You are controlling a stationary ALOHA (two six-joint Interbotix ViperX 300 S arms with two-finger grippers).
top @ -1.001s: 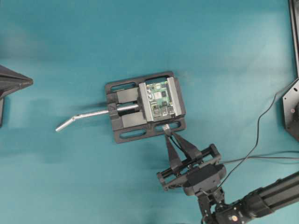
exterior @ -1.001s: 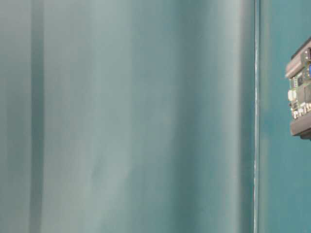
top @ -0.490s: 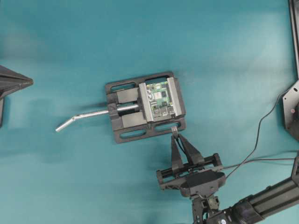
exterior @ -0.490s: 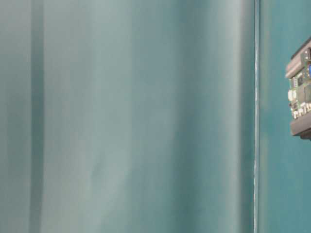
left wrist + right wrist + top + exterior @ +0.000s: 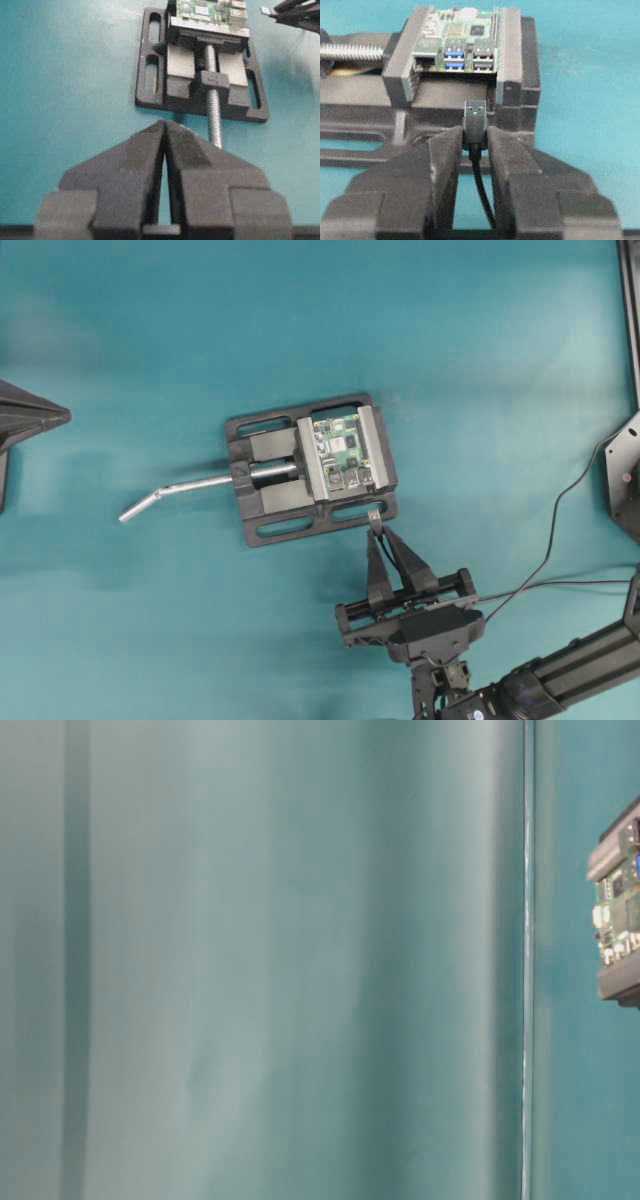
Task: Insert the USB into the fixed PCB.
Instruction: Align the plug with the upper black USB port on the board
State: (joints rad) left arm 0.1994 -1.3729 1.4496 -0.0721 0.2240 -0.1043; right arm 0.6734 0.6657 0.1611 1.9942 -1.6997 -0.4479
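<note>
Right tool (image 5: 475, 142) clamped on the USB (image 5: 475, 117); plug just short of the fixed PCB (image 5: 462, 37).

Teal table (image 5: 150, 620); black vise (image 5: 262, 510) with silver handle (image 5: 190, 488); green fixed PCB (image 5: 462, 30) carrying 2 blue ports (image 5: 454, 59); black USB (image 5: 475, 120), silvery tip.

A robotics lab bench: a plain teal surface (image 5: 480, 350) carries little besides a black bench vise (image 5: 275, 495) with a silver handle (image 5: 180, 488), bolted-looking and set near the middle, clamping a green circuit board (image 5: 341, 452). Black robot arm hardware (image 5: 560, 680) reaches in from the lower right corner, a thin black cable (image 5: 560, 530) trails toward the right edge, and dark mounting frames sit at the left and right edges.
</note>
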